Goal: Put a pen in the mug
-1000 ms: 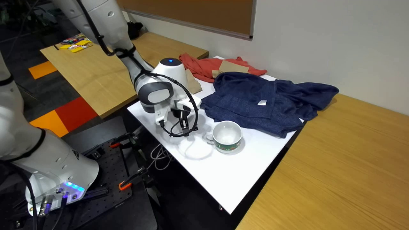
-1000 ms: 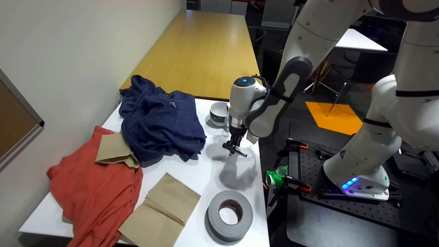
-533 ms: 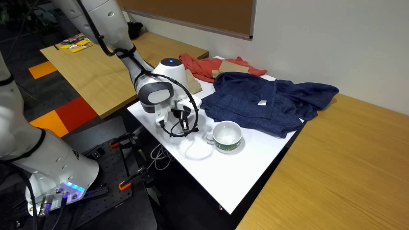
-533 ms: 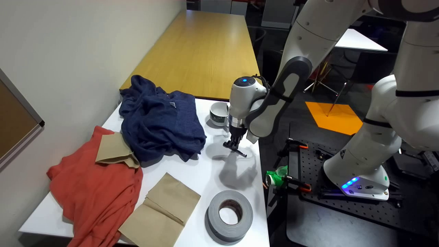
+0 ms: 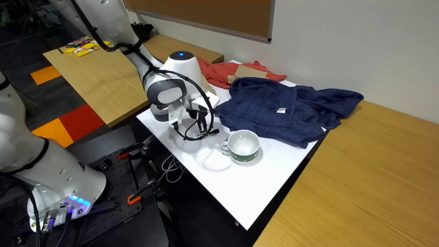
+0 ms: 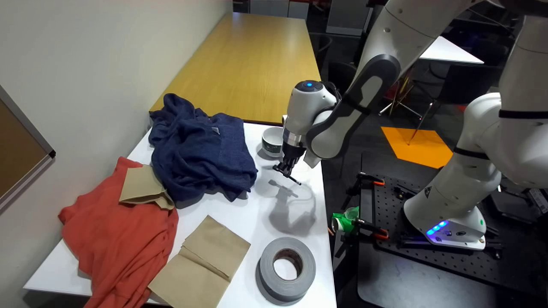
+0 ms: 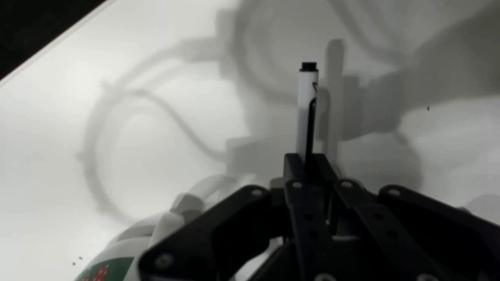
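Note:
The mug (image 5: 243,146) is white with a green patterned band and a handle. It stands upright on the white table in both exterior views (image 6: 272,143), and partly shows at the lower left of the wrist view (image 7: 107,269). My gripper (image 7: 308,166) is shut on the pen (image 7: 306,109), which shows white with a black end in the wrist view. In both exterior views the gripper (image 5: 203,128) (image 6: 286,172) holds the pen (image 5: 214,131) (image 6: 295,180) roughly level above the table, beside the mug on its handle side. The pen's middle is hidden between the fingers.
A navy cloth (image 5: 271,109) lies near the mug, with a red cloth (image 6: 128,239) further along. A brown paper piece (image 6: 209,252) and a grey tape roll (image 6: 269,261) lie on the white table (image 5: 247,195). A wooden table (image 5: 370,178) stands beyond a gap.
My gripper has risen with the pen and shifted slightly toward the mug. The pen's shadow now lies apart from it on the table. The mug has not moved.

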### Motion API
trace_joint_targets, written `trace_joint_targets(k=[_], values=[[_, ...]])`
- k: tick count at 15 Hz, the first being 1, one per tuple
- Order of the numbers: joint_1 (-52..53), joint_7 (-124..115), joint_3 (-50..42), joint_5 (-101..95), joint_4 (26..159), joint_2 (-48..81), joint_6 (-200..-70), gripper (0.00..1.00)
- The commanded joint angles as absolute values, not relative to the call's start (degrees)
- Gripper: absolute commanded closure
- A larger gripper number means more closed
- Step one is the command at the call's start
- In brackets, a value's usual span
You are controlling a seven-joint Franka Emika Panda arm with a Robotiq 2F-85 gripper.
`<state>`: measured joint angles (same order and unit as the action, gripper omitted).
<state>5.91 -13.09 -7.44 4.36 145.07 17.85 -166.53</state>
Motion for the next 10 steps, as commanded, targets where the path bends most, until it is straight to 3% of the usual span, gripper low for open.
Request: trace_joint_targets(k=[1,10], values=[[4.7,-15.8,-8.7,4.0,147.4,9.4,-166.1,0.97],[6.2,-36.1,-19.3,-13.0,141.4,7.9,-167.8,0.97]])
